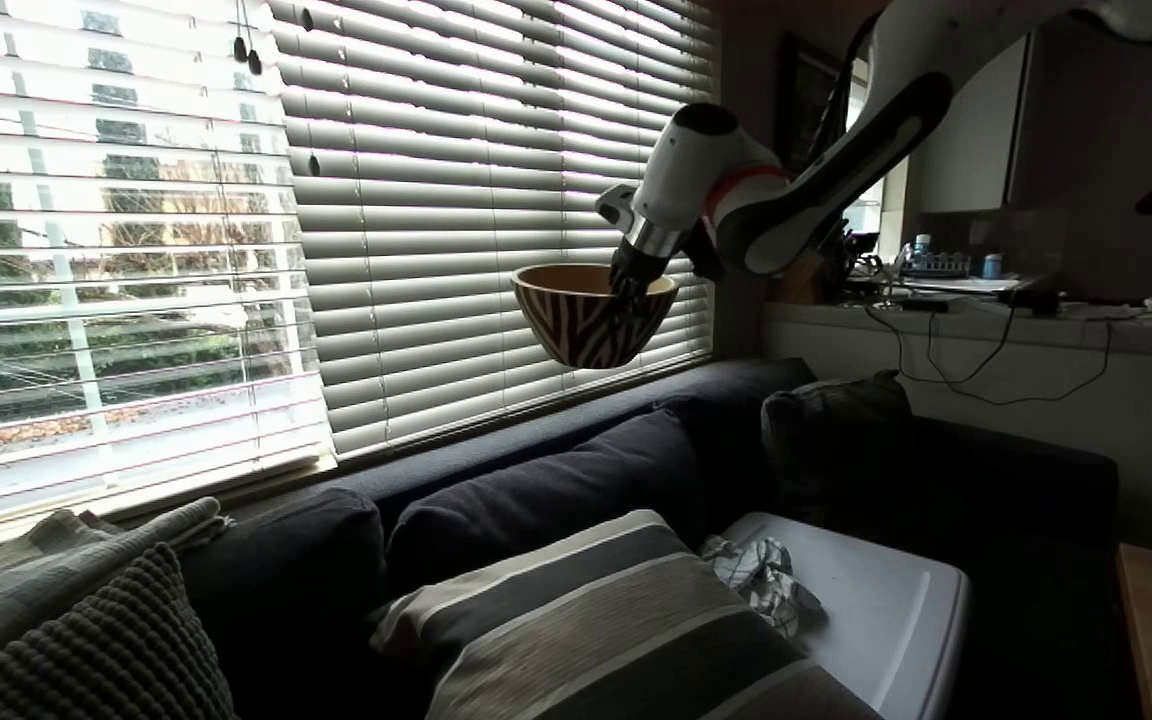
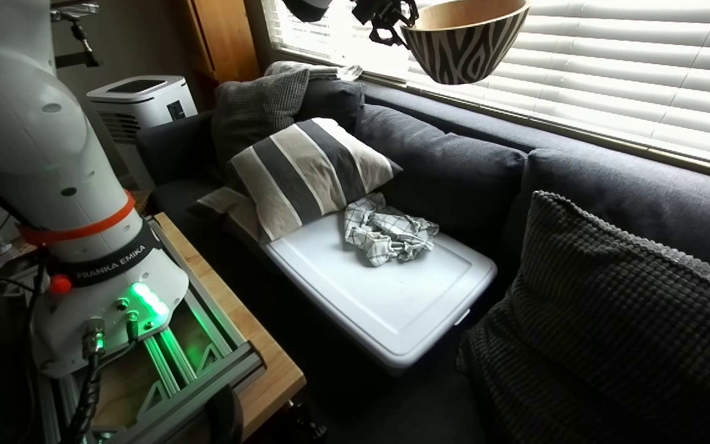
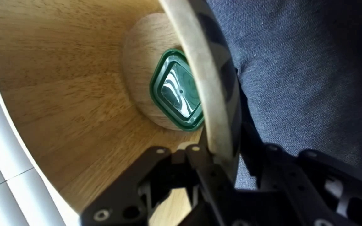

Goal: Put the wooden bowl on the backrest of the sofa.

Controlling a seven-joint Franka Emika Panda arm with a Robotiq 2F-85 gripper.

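Observation:
The wooden bowl [image 1: 576,325] is upright in the air, with zebra-like stripes outside. It also shows in an exterior view [image 2: 466,46] at the top edge. My gripper [image 1: 628,290] is shut on the bowl's rim, one finger inside and one outside. The wrist view shows the tan inside of the bowl [image 3: 74,78] and the gripper [image 3: 223,128] clamping its wall. A green square lid or container [image 3: 181,91] lies at the bowl's bottom. The dark backrest of the sofa [image 1: 536,425] runs below the bowl along the window; it also shows in an exterior view [image 2: 453,123].
Window blinds [image 1: 486,200] stand close behind the bowl. Loose navy back cushions [image 2: 435,160] lean on the backrest. A striped cushion [image 2: 312,166] and a crumpled checked cloth [image 2: 386,231] lie on a white plastic lid [image 2: 361,290]. A grey knit cushion [image 2: 614,308] is at the side.

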